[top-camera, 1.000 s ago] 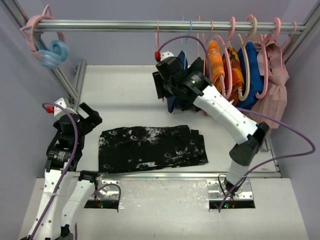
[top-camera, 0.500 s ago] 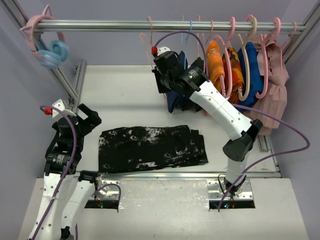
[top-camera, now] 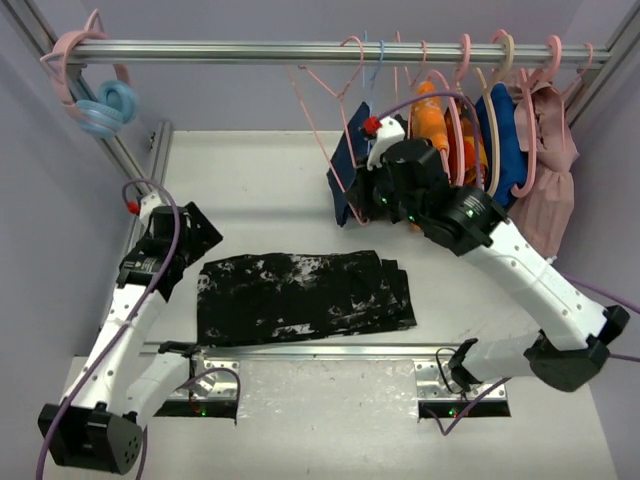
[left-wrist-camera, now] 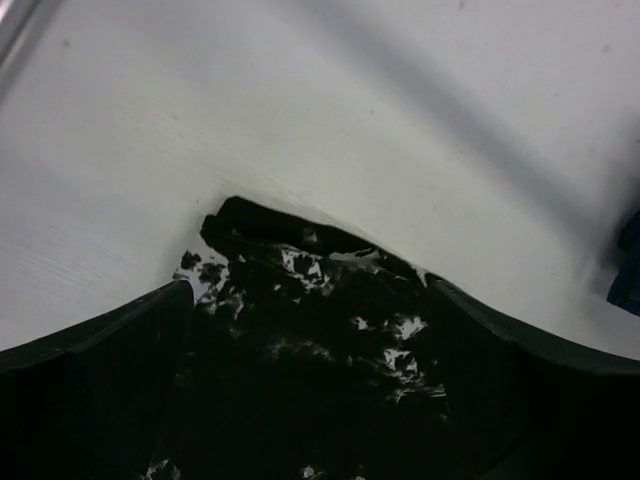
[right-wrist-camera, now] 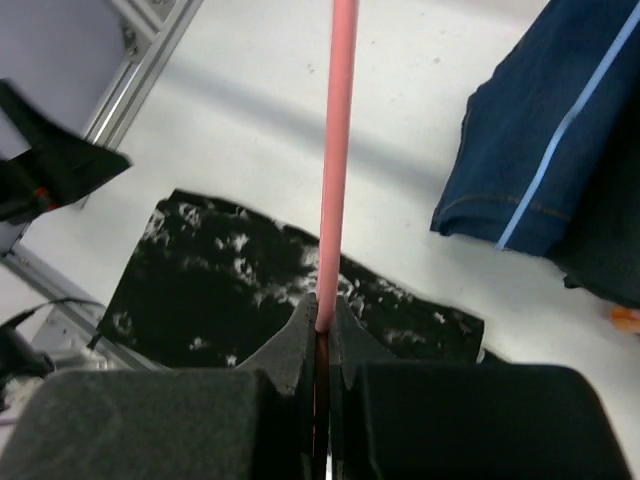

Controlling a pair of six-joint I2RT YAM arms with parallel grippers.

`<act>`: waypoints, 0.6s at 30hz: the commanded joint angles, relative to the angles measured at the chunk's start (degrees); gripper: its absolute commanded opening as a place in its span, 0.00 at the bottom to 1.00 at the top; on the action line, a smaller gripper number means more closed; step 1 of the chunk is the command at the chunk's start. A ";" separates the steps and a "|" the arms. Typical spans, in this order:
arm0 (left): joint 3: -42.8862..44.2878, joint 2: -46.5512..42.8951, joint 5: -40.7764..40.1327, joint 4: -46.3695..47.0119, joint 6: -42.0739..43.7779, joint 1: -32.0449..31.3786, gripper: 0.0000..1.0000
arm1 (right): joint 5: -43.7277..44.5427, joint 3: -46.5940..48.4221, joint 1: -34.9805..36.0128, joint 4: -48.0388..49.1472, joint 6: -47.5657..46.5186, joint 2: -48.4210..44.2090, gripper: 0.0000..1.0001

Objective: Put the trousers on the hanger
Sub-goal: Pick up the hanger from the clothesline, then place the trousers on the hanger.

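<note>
Gripping the hanger (top-camera: 316,130) low on its thin pink wire with the right gripper (top-camera: 343,192), jaws pinched tight on the wire and no gap between them. Hanger tilted, slim hook up at the metal rail (top-camera: 220,47), lower wire slanting down to the gripper; cannot tell whether the hook bears on the rail. Held just beside a hanging navy garment (top-camera: 345,160), which hangs on a thin blue hanger (top-camera: 379,62). Further right on the rail: orange garment (top-camera: 430,110), blue garment (top-camera: 497,125), pale pink garment (top-camera: 548,150), on pink and cream hangers. Trousers (top-camera: 300,295) lying flat on the white table (top-camera: 250,180), black with white splatter, folded into a rough rectangle, long side running left to right, near the front edge, well apart from the hanger. From the right wrist camera, pink wire crossing over the trousers below, not touching them. Left gripper (top-camera: 188,238) at the left end of the trousers, jaws spread wide, nothing gripped between them. From the left wrist camera, both fingers (left-wrist-camera: 90,370) straddling the fabric's corner; contact with the cloth not clear.
</note>
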 commanded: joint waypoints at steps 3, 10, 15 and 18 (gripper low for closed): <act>-3.49 7.72 -4.66 -4.21 -12.69 0.10 1.00 | -6.38 -16.77 5.35 3.89 1.15 -7.28 0.00; -6.40 26.57 -7.09 -4.35 -18.66 0.10 1.00 | -6.51 -39.48 12.85 15.85 8.85 -15.88 0.00; -10.54 32.04 -4.19 4.41 -15.06 0.07 0.95 | -3.80 -49.49 19.36 23.86 15.32 -15.12 0.00; -13.51 32.17 -1.11 9.43 -13.47 -0.03 0.91 | 2.30 -56.33 24.66 32.01 23.75 -13.81 0.00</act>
